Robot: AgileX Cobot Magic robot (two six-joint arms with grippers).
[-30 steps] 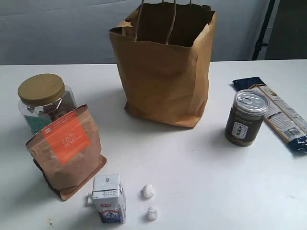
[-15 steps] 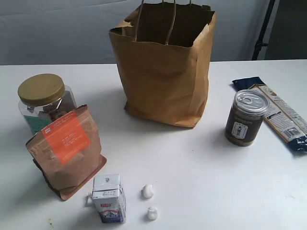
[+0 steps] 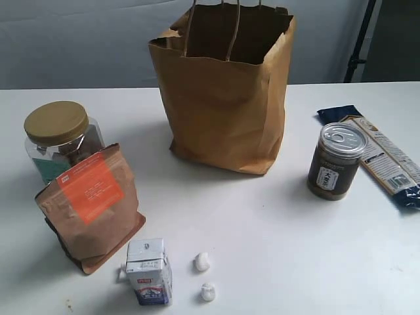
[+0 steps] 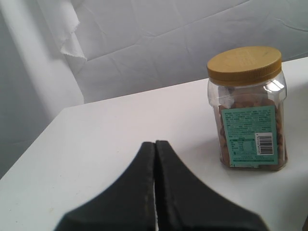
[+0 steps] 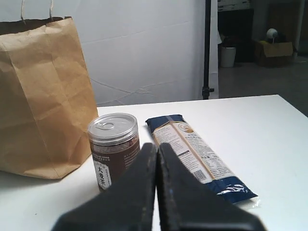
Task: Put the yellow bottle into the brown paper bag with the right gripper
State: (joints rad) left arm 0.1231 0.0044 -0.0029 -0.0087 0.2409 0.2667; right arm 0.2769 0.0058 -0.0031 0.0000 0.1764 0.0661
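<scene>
The brown paper bag (image 3: 223, 92) stands upright and open-topped at the back middle of the white table; its side also shows in the right wrist view (image 5: 41, 96). No yellow bottle shows in any view; the bag's inside is dark and I cannot tell what it holds. My right gripper (image 5: 157, 147) is shut with nothing between its fingers, held near the table edge facing the dark can (image 5: 114, 148). My left gripper (image 4: 155, 144) is shut and empty, facing the gold-lidded jar (image 4: 247, 108). Neither arm appears in the exterior view.
A dark can with a silver pull-tab lid (image 3: 335, 161) and a long blue-tan packet (image 3: 382, 155) lie on the right. On the left are a gold-lidded jar (image 3: 60, 139), a brown pouch with an orange label (image 3: 92, 207), a small carton (image 3: 149, 272) and two white lumps (image 3: 203, 262).
</scene>
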